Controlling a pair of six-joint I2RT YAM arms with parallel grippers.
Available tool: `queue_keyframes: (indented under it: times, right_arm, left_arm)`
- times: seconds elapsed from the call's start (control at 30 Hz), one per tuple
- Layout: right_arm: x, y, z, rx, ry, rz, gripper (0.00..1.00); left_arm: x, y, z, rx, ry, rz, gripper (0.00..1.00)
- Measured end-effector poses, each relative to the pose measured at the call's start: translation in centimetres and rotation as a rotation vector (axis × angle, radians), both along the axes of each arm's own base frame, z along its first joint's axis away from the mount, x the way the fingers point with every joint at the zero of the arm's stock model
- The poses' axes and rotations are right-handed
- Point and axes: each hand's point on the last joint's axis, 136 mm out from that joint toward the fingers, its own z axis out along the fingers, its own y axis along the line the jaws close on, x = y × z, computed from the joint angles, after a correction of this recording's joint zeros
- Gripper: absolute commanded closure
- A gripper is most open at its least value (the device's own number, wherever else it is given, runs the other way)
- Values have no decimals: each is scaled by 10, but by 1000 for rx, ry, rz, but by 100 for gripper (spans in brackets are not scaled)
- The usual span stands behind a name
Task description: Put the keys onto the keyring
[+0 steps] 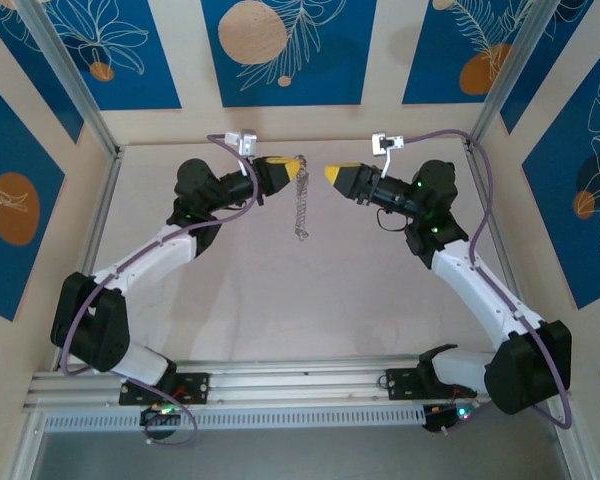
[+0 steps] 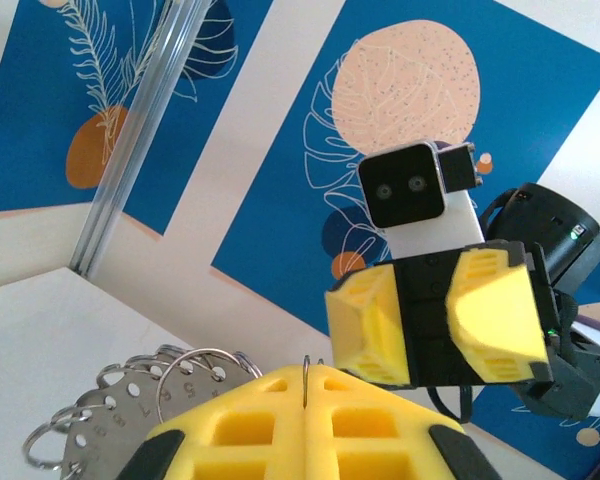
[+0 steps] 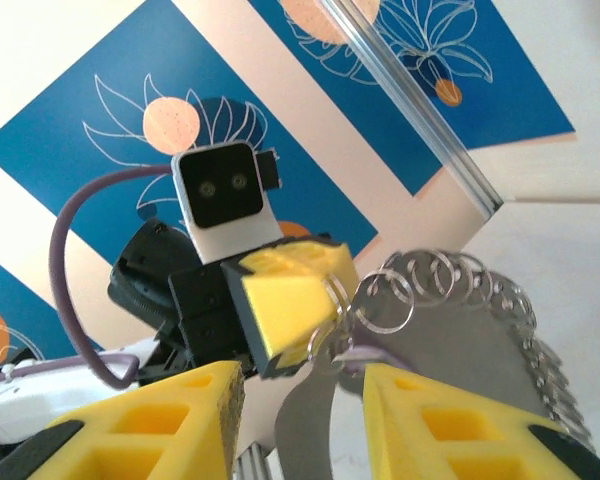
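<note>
The keyring [image 1: 300, 210], a grey metal ring fringed with small silver loops, hangs from my left gripper [image 1: 296, 168] above the table. In the left wrist view the yellow fingers of the left gripper [image 2: 310, 372] are shut on one thin wire loop, and the keyring [image 2: 120, 410] spreads out to the left. My right gripper [image 1: 330, 175] faces it a short way off. Its fingers [image 3: 305, 385] stand open with nothing pinched between them. A pale lilac tint shows on the grey metal of the keyring [image 3: 480, 340] by the left gripper's tips [image 3: 330, 295].
The pale table [image 1: 280, 300] lies below both grippers, walled by blue-and-cream patterned panels. Aluminium posts [image 1: 75, 90] stand at the back corners. Purple cables [image 1: 480, 170] loop off both wrists. A metal rail [image 1: 300, 385] runs along the near edge between the arm bases.
</note>
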Motion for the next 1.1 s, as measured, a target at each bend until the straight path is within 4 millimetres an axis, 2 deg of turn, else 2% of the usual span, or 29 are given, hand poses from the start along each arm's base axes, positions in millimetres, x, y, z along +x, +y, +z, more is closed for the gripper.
queue_keyframes:
  times: [0.3,0.43,0.77,1.1]
  right_arm:
    - [22,16,-12,38,26,22,68]
    - [20,26,-9,55,12,51,74]
    - [10,40,-3,77,-19,96,78]
    - [13,41,-2,92,-24,79,100]
  left_arm:
    - [-5,-4,8,-31,-5,-8,100]
    - [-5,-4,8,-34,0,-7,100]
    - [-7,-6,9,-37,-1,-12,100]
    - [-5,-5,12,-54,3,0,100]
